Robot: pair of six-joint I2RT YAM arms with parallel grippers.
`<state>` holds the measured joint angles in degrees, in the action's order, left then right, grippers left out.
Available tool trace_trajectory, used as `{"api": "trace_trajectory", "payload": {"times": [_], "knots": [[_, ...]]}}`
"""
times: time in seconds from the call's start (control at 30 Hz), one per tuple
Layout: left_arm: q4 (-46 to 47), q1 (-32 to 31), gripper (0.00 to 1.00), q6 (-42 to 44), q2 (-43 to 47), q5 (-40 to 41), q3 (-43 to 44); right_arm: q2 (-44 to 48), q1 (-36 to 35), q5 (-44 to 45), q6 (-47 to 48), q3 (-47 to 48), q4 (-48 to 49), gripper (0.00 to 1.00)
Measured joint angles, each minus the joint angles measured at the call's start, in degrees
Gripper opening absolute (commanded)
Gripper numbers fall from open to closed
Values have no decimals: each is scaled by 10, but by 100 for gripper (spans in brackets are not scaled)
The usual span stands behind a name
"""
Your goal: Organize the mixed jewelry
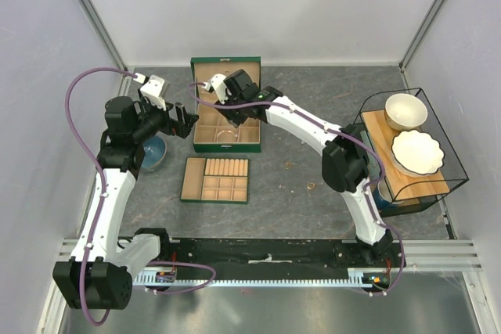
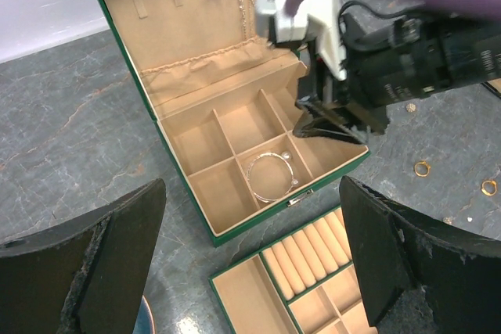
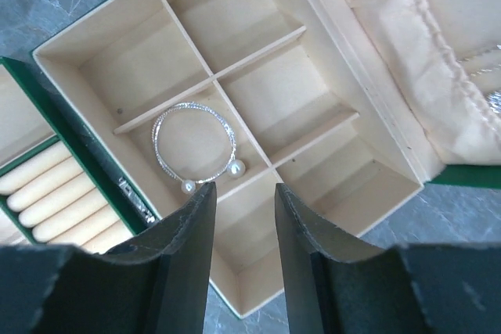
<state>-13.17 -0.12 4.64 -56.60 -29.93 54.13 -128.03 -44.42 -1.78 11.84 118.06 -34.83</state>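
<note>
Silver wire, tipped with two pearl-like beads: the one bangle (image 3: 158, 146) in view lies flat and free in a front-row compartment of the single green box (image 2: 184, 193). It touches the dividers but no finger. Directly above, the right pincer (image 3: 244, 201) hangs about half open with nothing in it, its tips over the compartment's near edge. The placing looks done. The sound next move is a straight lift, jaws unchanged, so neither tip snags the divider or drags the bangle out.

Two gold rings (image 2: 422, 167) (image 2: 489, 187) wait on the grey table (image 1: 274, 217) right of the box, and a speck beside them is too small to name. Pieces that small will likely need narrowed jaws brought down square to the surface. The left pincer (image 1: 186, 120) stands fully spread and empty, just left of the box. One tan compartmented tray (image 1: 188, 181) sits in front.
</note>
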Motion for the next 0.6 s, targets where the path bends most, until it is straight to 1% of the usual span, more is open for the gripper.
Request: {"api": "trace_trajectory", "payload": {"times": [0.03, 0.13, 0.23, 0.33, 0.37, 0.43, 0.5, 0.53, 0.6], "knots": [[0, 0, 99, 0, 0, 0, 0, 9, 1, 2, 0, -6, 1, 46], [0, 0, 99, 0, 0, 0, 0, 45, 7, 4, -5, -35, 4, 52], [0, 0, 99, 0, 2, -2, 0, 86, 23, -1, -9, -82, 1, 54], [-4, 0, 99, 0, 3, -3, 0, 133, 56, -10, -10, -145, -2, 54], [-5, 0, 99, 1, 4, -4, 0, 147, 66, -11, -10, -165, -3, 58], [-5, 0, 99, 1, 5, -5, -1, 188, 91, -13, -6, -225, -4, 60], [-6, 0, 99, 1, 5, -6, -2, 221, 109, -13, -4, -275, -7, 61], [-6, 0, 98, 1, 5, -7, -2, 238, 115, -13, -3, -301, -9, 58], [-7, 0, 99, 1, 5, -7, -3, 268, 116, -14, -2, -350, -10, 57]]}}
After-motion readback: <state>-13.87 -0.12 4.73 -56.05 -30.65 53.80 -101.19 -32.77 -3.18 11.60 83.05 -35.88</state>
